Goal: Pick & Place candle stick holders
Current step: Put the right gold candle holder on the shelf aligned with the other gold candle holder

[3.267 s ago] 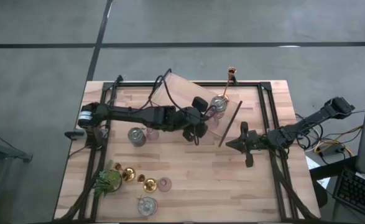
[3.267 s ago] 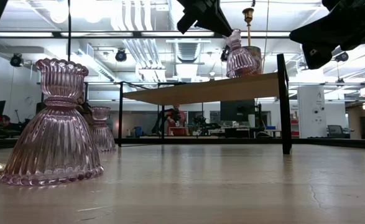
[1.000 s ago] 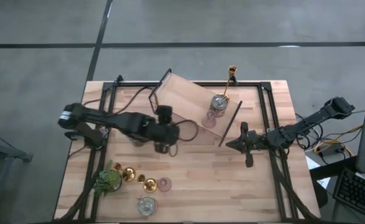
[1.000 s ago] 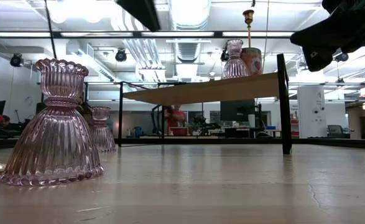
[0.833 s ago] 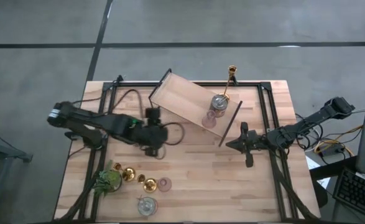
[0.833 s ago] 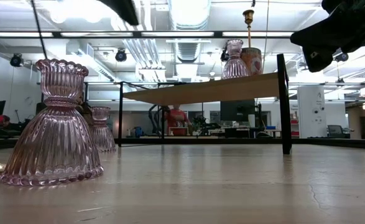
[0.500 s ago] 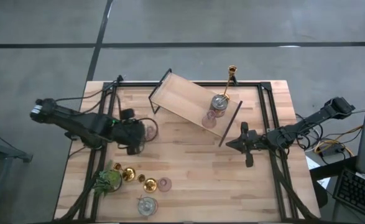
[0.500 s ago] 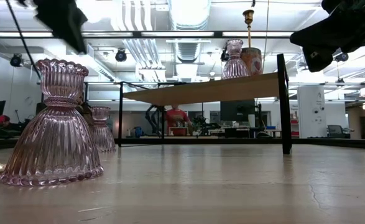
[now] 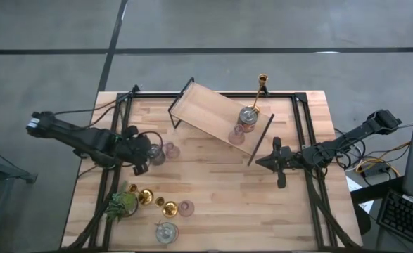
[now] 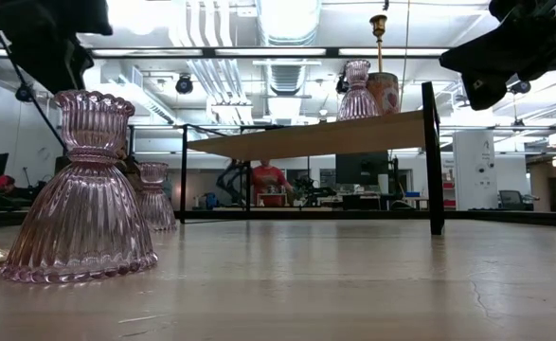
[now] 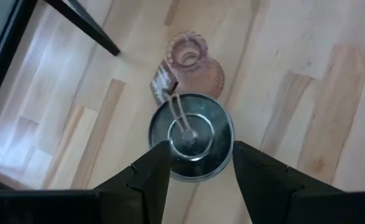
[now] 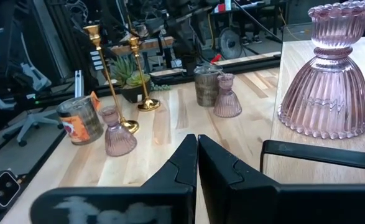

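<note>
My left gripper [image 9: 150, 154] [image 11: 198, 155] is open over the table's left middle. Its fingers hover above a squat silvery round holder [image 11: 191, 134] [image 9: 156, 154], which rests on its base beside a pink glass cup [image 11: 191, 62] [image 9: 171, 150]. The fingers do not touch the holder. A gold candlestick [image 9: 261, 90], a silvery holder [image 9: 247, 116] and a pink cup [image 9: 236, 133] stand on the wooden shelf [image 9: 206, 112]. More holders [image 9: 167, 208] stand at the near left. My right gripper [image 9: 261, 163] [image 12: 198, 149] is shut and empty, right of the shelf.
A small green plant [image 9: 122, 204] stands in the near-left cluster of gold, pink and silvery holders. The shelf's black frame legs [image 9: 261, 140] stand between the two grippers. A large pink holder [image 10: 83, 189] fills the low view's left. Bare wood [image 9: 227, 204] lies at the near middle.
My left gripper has gone from beside the shelf toward the table's left edge and now hovers with its fingers above the silvery holder beside the pink cup. The pink cup it left on the shelf stays upright there.
</note>
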